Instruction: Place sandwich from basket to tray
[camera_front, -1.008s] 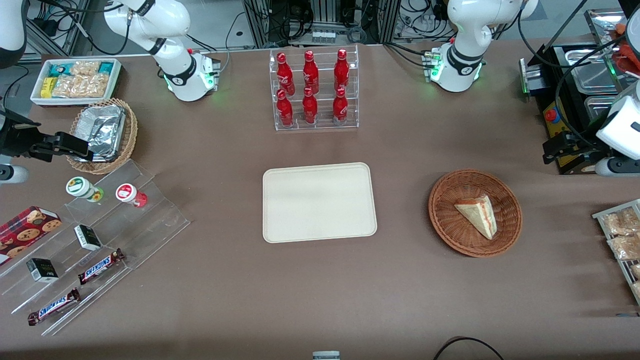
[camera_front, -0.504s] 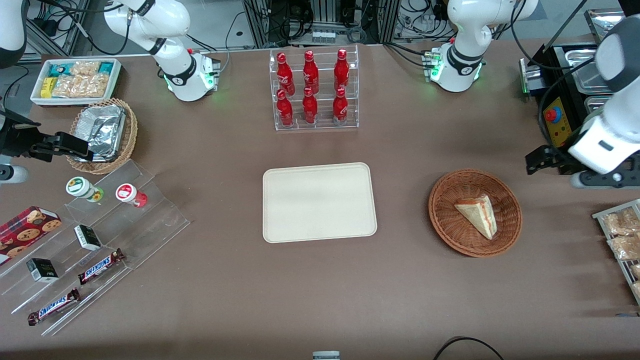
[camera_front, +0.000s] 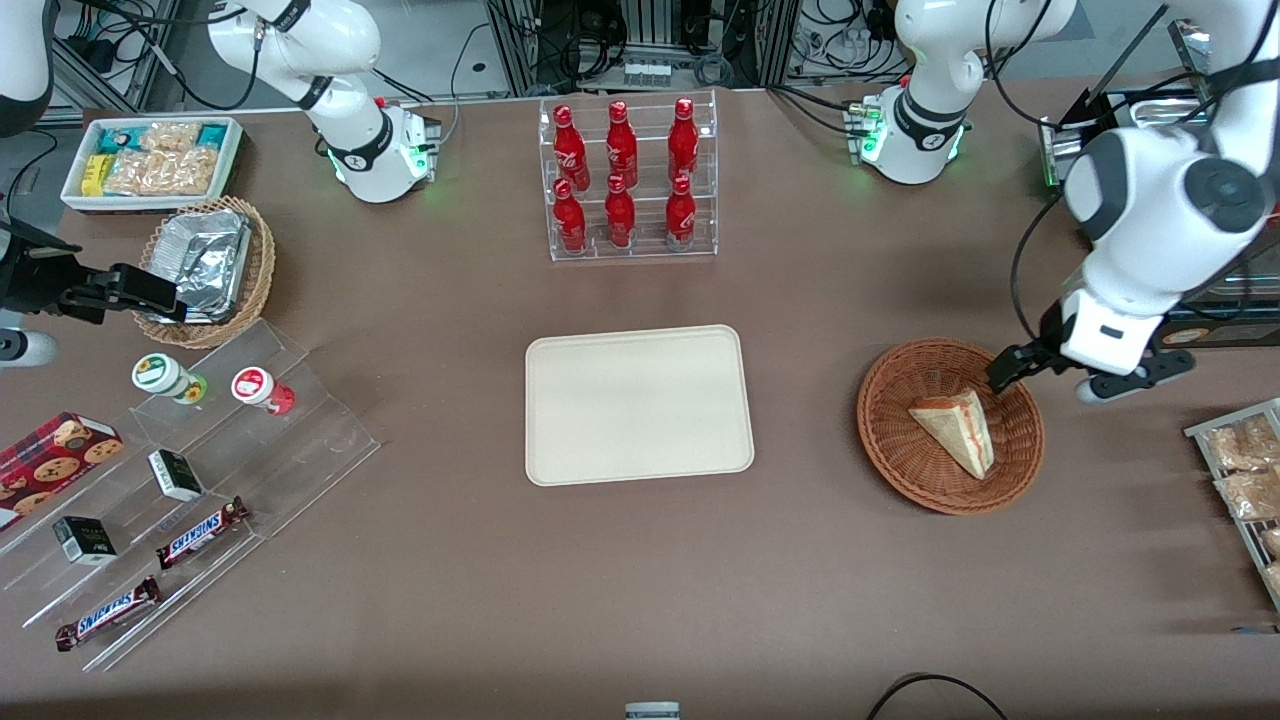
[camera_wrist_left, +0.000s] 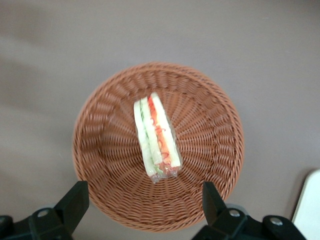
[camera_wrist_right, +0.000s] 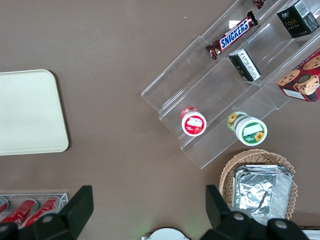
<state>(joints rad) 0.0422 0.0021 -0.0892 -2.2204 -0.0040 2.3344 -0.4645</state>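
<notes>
Sandwich (camera_front: 955, 428) in basket (camera_front: 890, 445), gripper (camera_wrist_left: 142, 200) above

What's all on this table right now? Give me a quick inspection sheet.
Surface: brown table.
Job's things: sandwich lies in the basket; tray bare.
Clutter: red bottles in a clear rack, foil basket, snack bin, chocolate bars and cups on clear steps.
Grippers: gripper open, above the basket's rim.
Cables: black cable at the table's near edge.
Surroundings: metal frames, wiring.
</notes>
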